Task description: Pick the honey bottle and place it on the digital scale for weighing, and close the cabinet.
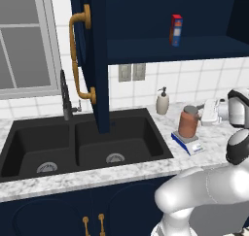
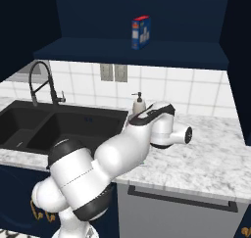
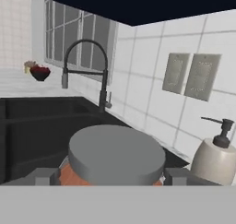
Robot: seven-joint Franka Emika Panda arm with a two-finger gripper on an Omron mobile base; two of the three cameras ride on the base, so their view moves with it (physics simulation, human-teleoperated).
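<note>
Both fingertips [image 3: 44, 176] flank the honey bottle [image 1: 187, 123] on the digital scale [image 1: 187, 143], grip unclear.

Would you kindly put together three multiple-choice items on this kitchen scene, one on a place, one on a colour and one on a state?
1. Where does the honey bottle stand?
A. in the sink
B. on the digital scale
C. on the cabinet shelf

2. What colour is the bottle's cap?
A. grey
B. gold
C. blue

3. How does the cabinet door stand?
A. shut
B. removed
C. open

Answers:
1 B, the left base view shows the bottle upright on the scale's plate.
2 A, the hand view shows a round grey cap.
3 C, the door swings out over the sink, baring the shelf with the small box.
</note>
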